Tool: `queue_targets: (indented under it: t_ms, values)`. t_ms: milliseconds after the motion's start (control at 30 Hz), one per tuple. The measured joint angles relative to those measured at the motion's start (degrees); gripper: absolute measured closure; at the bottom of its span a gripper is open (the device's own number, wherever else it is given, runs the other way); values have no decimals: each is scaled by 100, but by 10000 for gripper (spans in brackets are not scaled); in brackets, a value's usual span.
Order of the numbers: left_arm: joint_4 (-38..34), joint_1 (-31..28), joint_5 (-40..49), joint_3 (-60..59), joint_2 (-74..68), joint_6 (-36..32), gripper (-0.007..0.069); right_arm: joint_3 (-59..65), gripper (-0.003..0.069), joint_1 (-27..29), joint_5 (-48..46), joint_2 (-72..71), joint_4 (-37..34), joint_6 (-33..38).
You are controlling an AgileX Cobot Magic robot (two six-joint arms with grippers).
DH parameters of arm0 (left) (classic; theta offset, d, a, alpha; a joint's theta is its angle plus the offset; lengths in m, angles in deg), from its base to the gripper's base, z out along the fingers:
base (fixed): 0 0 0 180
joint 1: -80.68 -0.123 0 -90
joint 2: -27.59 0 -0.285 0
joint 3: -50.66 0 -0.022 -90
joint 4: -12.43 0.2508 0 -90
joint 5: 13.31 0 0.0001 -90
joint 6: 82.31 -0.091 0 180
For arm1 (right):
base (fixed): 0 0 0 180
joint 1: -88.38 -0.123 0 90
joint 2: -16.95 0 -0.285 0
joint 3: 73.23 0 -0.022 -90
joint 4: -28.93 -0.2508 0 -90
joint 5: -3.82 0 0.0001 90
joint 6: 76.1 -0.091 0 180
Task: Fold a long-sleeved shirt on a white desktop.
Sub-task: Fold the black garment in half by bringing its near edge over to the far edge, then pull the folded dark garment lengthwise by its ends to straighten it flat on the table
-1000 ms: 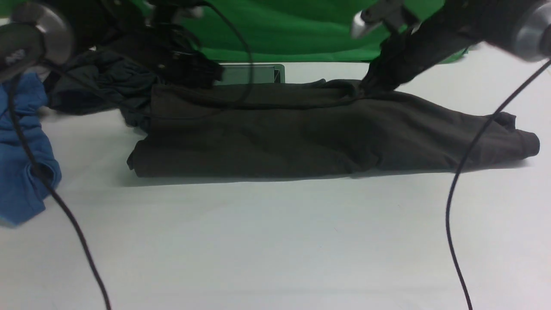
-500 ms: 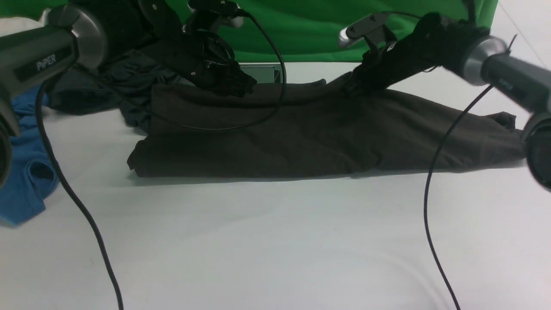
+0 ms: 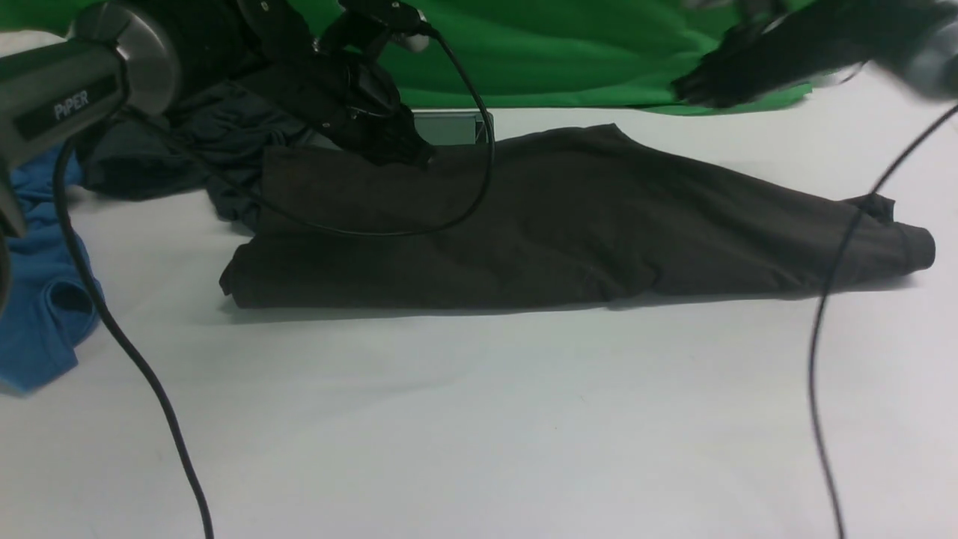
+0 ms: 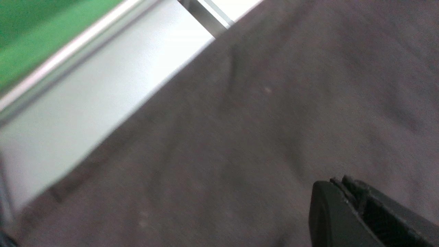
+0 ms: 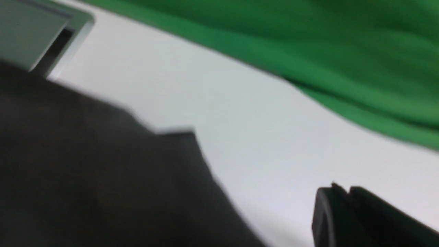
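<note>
**Shirt down, both jaws empty**

The long-sleeved shirt (image 3: pixel 569 217) lay on the white tabletop (image 3: pixel 479 419). Its far edge was under the left jaws (pressed together, holding nothing), and it was below the right jaws, likewise closed. A cable (image 3: pixel 490 157) crossed the shirt, and a charcoal garment (image 3: pixel 172 150) and a blue shirt (image 3: pixel 37 299) sat to the left jaws' left.

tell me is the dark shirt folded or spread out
Partly folded: the long-sleeved shirt lies on the white desktop as a narrow doubled band, a sleeve cuff trailing toward the robot's right.
</note>
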Motion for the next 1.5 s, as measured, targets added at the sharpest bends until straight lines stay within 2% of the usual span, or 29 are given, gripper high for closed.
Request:
queue_targets:
  t_ms: [200, 300, 333, 367, 400, 467, 600, 767, 900, 1067, 1200, 1500]
  values:
    - [73, 0, -141, 0, -125, -49, 608, 348, 619, 308, -1494, -893, 277, -48]
    - [89, 0, -37, 0, -266, -64, 608, 991, 619, 333, -1696, -1346, 513, -140]
    - [103, 0, 16, 0, -344, -76, 608, 1489, 619, 347, -1668, -1666, 686, -201]
    - [102, 0, 32, 0, -359, -76, 608, 1489, 619, 353, -1668, -1705, 709, -207]
    - [102, 0, 66, 0, -407, -76, 608, 2172, 619, 387, -1432, -2091, 897, -304]
    - [102, 0, 71, 0, -407, -76, 608, 2516, 619, 437, -1236, -2351, 1027, -370]
    - [102, 0, 78, 0, -268, -76, 608, 3633, 616, 784, -318, -3093, 1224, -587]
    - [90, 0, 441, -11, 332, -71, 608, 4007, 582, 1248, -57, -3410, 1290, -970]
    - [-77, 0, 557, -293, 1130, 12, 608, 4017, 550, 1398, -193, -3410, 1294, -1209]
    - [-302, 33, 67, -1436, 2680, 36, 608, 4048, 514, 1405, -375, -3410, 1281, -1350]
    - [-548, 35, -479, -2925, 4297, 51, 608, 4053, 503, 1346, -371, -3410, 1247, -1361]
    - [-723, 35, -1436, -5091, 6440, 50, 608, 4054, 449, 1037, -148, -3410, 1188, -1366]
